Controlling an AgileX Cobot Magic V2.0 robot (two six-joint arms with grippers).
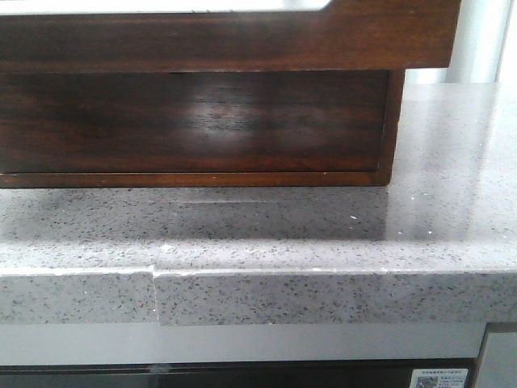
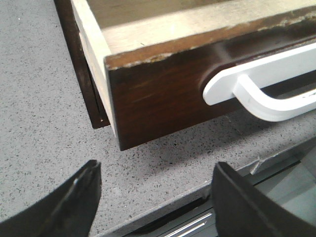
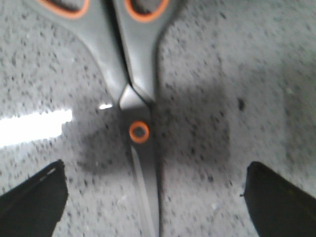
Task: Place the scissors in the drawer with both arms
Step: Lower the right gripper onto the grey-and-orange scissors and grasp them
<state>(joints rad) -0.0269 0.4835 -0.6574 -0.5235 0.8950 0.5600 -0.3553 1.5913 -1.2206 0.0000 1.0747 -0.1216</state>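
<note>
Straddling the scissors [image 3: 140,116] with the right gripper [image 3: 153,202] spread open, nothing held.
Flat on stone between its fingers, blades may skid on closing; left gripper [image 2: 155,197] gapes empty beside the drawer [image 2: 163,94].

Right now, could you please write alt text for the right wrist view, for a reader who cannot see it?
Closed scissors with grey handles and orange trim lie flat on a speckled grey counter. The right hand hangs open just above them, one dark finger on each side of the blades.
</note>
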